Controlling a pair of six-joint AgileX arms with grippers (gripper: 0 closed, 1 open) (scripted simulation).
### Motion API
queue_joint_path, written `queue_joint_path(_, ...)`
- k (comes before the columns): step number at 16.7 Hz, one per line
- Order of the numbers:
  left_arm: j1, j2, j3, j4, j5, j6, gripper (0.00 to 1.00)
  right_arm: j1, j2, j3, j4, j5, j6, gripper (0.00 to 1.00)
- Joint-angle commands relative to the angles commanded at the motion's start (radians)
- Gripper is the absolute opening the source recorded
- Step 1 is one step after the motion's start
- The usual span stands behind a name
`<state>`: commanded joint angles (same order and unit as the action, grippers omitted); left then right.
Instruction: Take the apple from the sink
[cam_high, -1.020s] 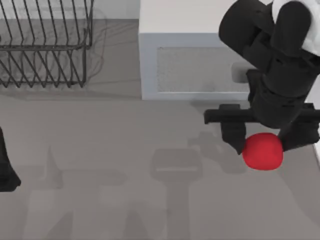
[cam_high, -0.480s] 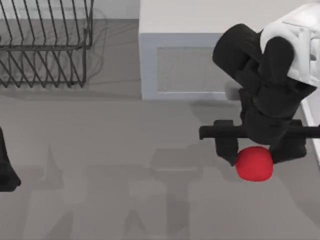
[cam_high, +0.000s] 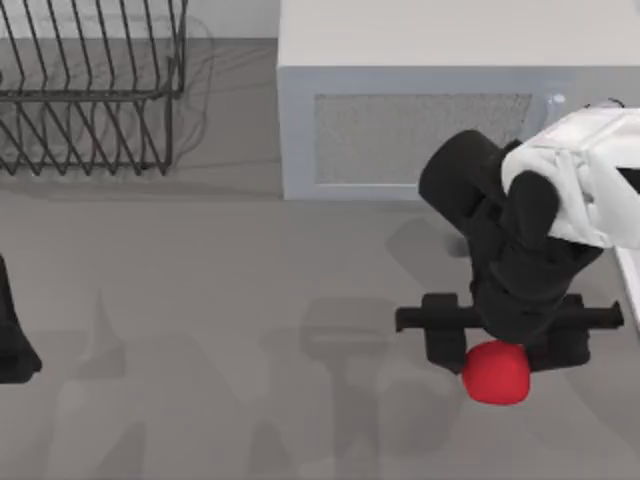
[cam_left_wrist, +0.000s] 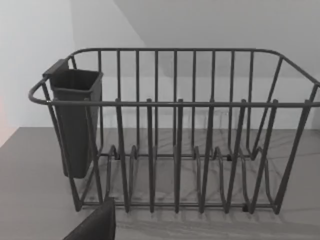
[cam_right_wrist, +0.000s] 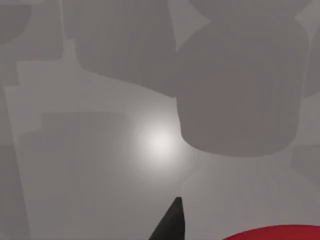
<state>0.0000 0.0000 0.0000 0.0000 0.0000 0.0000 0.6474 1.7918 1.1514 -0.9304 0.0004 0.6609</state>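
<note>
Top view: right hand (cam_high: 497, 352) points down, clamping the apple (cam_high: 494, 372)

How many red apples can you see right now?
1. The small smooth bright-red apple sits between the right tool's fingers, over the grey counter at the top view's right, near the front edge. Others may be hidden.

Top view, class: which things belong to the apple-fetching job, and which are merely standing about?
Part of the job:
apple
right gripper, shut on the apple

Standing about:
dish rack
microwave
left arm, parked at the table's left edge
</note>
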Motion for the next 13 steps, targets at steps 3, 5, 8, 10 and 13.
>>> queue_joint_path(3, 0.000, 0.000, 0.000, 0.000, 0.000, 0.000, 1.00, 0.000, 0.000, 0.000, 0.000, 0.000, 0.000, 0.08)
queue_joint_path(5, 0.000, 0.000, 0.000, 0.000, 0.000, 0.000, 1.00, 0.000, 0.000, 0.000, 0.000, 0.000, 0.000, 0.23)
queue_joint_path(8, 0.000, 0.000, 0.000, 0.000, 0.000, 0.000, 1.00, 0.000, 0.000, 0.000, 0.000, 0.000, 0.000, 0.45)
queue_joint_path(10, 0.000, 0.000, 0.000, 0.000, 0.000, 0.000, 1.00, 0.000, 0.000, 0.000, 0.000, 0.000, 0.000, 0.60)
queue_joint_path(13, 0.000, 0.000, 0.000, 0.000, 0.000, 0.000, 1.00, 0.000, 0.000, 0.000, 0.000, 0.000, 0.000, 0.83)
